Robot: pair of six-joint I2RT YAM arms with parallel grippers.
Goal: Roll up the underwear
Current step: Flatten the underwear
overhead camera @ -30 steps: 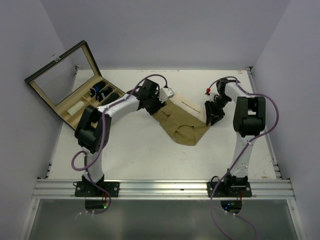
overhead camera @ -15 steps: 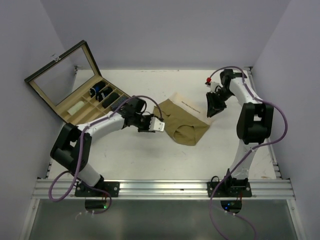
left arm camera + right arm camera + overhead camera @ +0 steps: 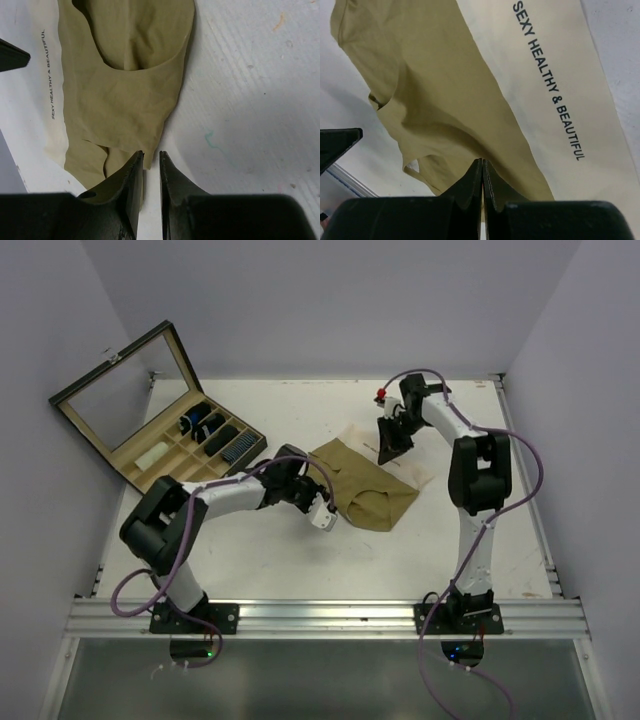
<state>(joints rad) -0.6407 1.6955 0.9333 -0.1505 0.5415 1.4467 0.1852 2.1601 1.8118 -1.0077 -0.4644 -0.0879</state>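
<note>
1. At your 10 o'clock on the surface (image 3: 300,550), the box (image 3: 215,445) stands with its lid (image 3: 120,385) up. A few dark rolls (image 3: 205,427) lie in its compartments.
2. Your left gripper (image 3: 151,159) sits low at the underwear's 8 o'clock edge, well apart from the box. Its jaws are narrow, with only a slit of white surface showing between them. The tan hem lies right against one fingertip (image 3: 134,167), and you can see nothing clearly inside the slit.
3. The underwear (image 3: 365,485) lies flat and unrolled on the surface, just to the 3 o'clock side of the middle and between your two grippers. A cream strip (image 3: 405,465) with dark lettering runs along its 1 o'clock side.
4. Your right gripper (image 3: 481,162) is at the underwear's 1 o'clock. Its jaws are pressed tight together, tips over the line where tan cloth meets the strip. You cannot tell whether any cloth is pinched.
</note>
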